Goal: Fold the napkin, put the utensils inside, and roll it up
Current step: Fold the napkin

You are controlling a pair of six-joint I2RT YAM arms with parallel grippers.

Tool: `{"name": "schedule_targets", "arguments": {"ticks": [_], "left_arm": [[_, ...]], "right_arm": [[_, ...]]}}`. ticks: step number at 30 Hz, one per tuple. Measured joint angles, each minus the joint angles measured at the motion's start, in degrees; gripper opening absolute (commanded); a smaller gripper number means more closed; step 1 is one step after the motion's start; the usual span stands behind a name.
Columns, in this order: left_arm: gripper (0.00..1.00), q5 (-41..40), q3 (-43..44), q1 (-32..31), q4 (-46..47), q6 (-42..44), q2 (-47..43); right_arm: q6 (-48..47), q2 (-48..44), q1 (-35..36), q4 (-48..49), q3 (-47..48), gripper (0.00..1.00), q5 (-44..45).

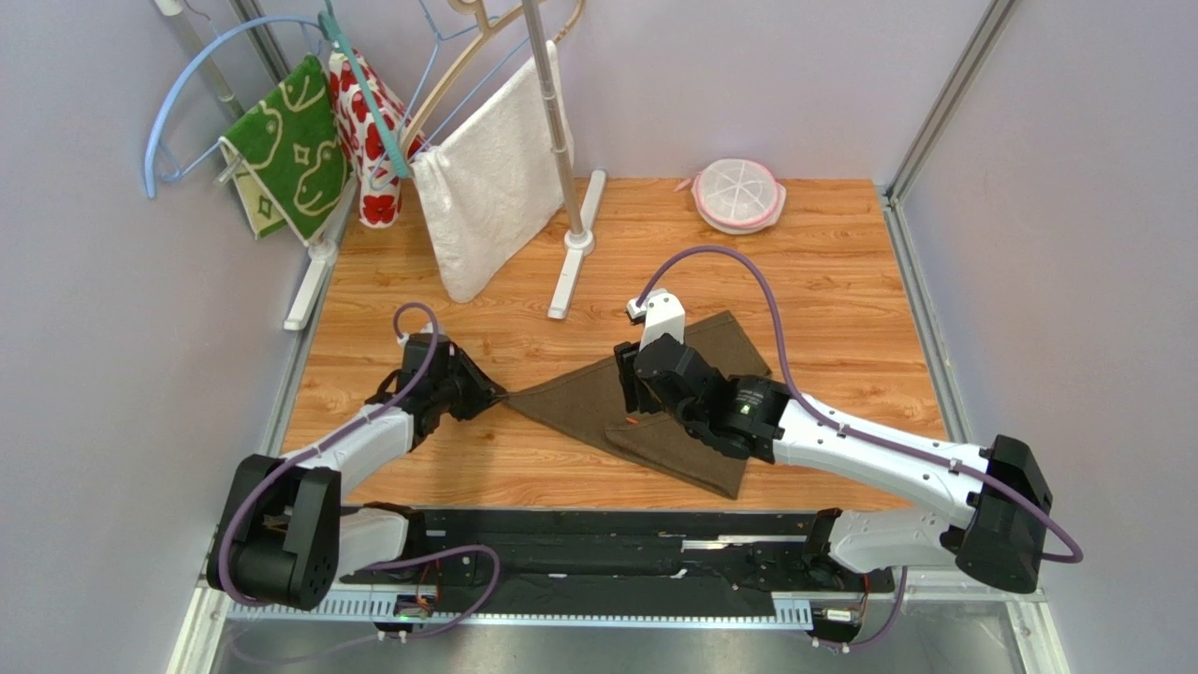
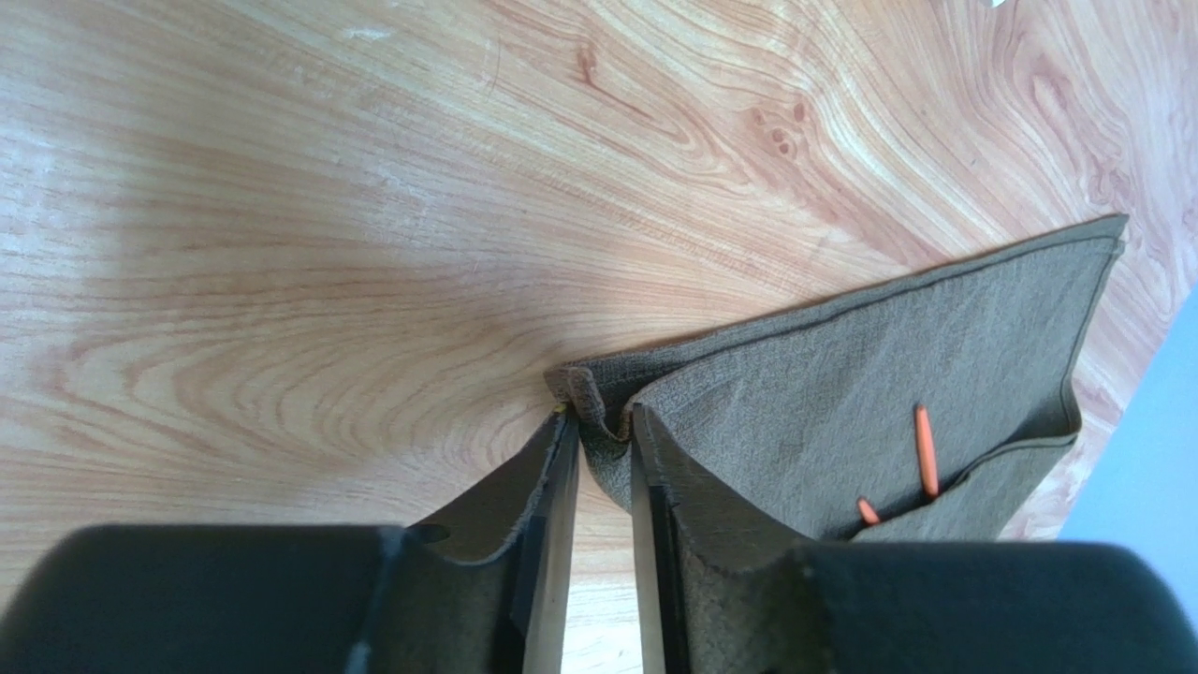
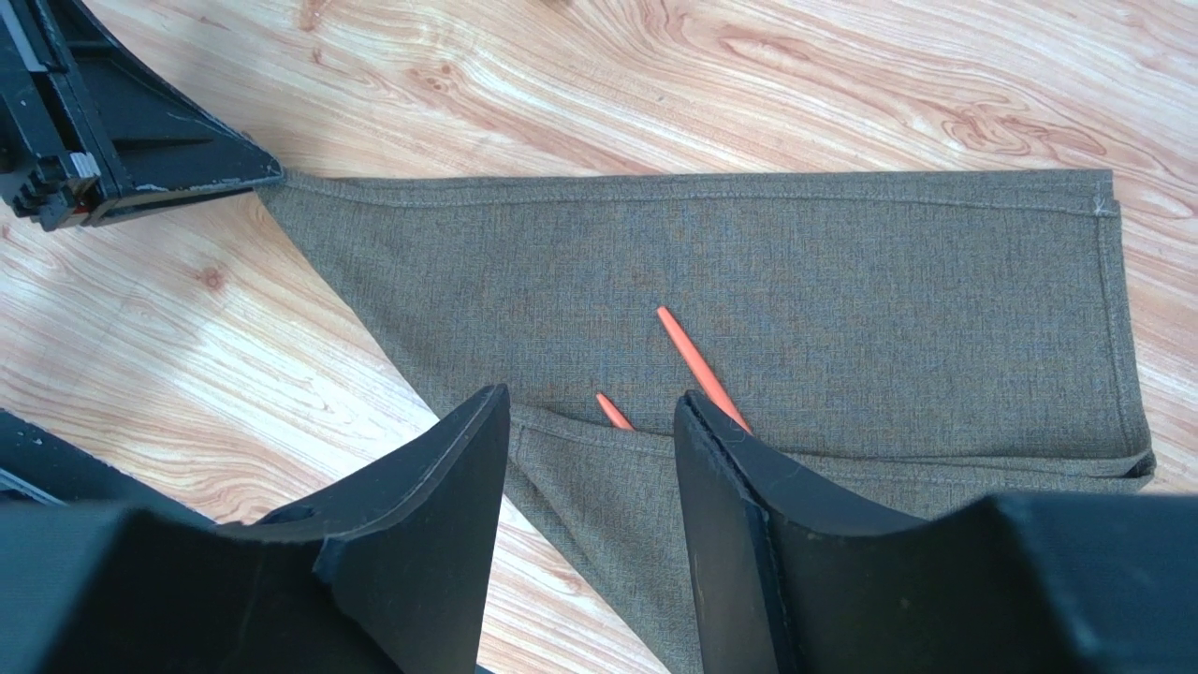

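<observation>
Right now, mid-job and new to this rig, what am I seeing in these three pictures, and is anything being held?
Two robot arms are bolted at the table's near edge. The wide picture looks down from above and behind them. The other two come from cameras on each wrist, so the dark wedges at the bottom belong to that arm itself. On the wood lies the brown napkin, folded into a triangle, with two orange utensils poking out from under a flap. The left tool pinches the napkin's pointed corner. The right tool is open over the utensils, holding nothing.
</observation>
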Motion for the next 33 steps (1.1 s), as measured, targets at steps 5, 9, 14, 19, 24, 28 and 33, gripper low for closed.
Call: {"name": "schedule_targets", "arguments": {"ticks": [5, 9, 14, 19, 24, 28, 33], "left_arm": [[0.06, 0.1, 0.1, 0.0, -0.7, 0.5, 0.3], [0.00, 0.1, 0.1, 0.0, -0.9, 1.6, 0.5], [0.00, 0.9, 1.7, -0.8, -0.9, 5.0, 0.8], [0.00, 0.9, 6.4, -7.1, -0.8, 9.6, 0.1], [0.00, 1.0, 12.1, -17.1, 1.3, 14.6, -0.1], [0.00, 1.4, 16.0, -26.3, 3.5, 18.6, 0.7], [0.00, 3.3, 23.1, -37.4, 7.4, 24.4, 6.6]], "right_arm": [[0.1, -1.3, 0.0, 0.0, -0.3, 0.51, 0.2], [0.3, -2.5, -0.1, -0.4, -1.2, 0.51, 0.9], [0.4, -2.7, -1.7, -0.7, -2.1, 0.51, 1.0], [0.7, -4.4, -7.6, -1.0, -5.4, 0.51, 0.2], [1.5, -8.9, -13.0, -1.9, -8.5, 0.51, -0.4], [1.7, -12.7, -16.0, -3.3, -9.7, 0.51, -0.5], [2.2, -16.3, -18.7, -4.4, -11.0, 0.50, -0.5]]}}
